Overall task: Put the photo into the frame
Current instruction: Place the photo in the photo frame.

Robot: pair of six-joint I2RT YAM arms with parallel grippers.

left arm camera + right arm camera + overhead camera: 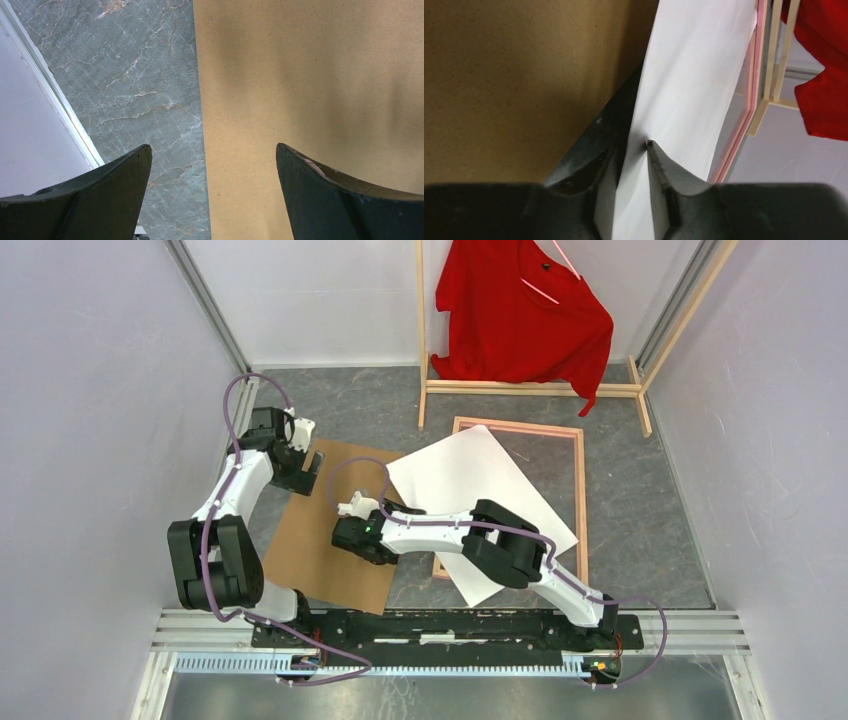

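The photo [470, 485] lies white back up, turned at an angle, across the left side of the frame [580, 480] and onto the brown backing board [325, 540]. My right gripper [385, 508] is closing on the photo's near-left edge. In the right wrist view the right gripper [638, 147] has its fingers either side of the white sheet's edge, with the frame's pink rail [751, 85] behind it. My left gripper [312, 465] is open and empty over the board's far-left corner. In the left wrist view the left gripper [214, 147] straddles the board's edge [310, 75].
A wooden clothes rack [530, 388] with a red shirt [520, 315] stands at the back, just beyond the frame; both show in the right wrist view [774, 65]. White walls close in on the left and right. The table top [135, 75] is grey marble.
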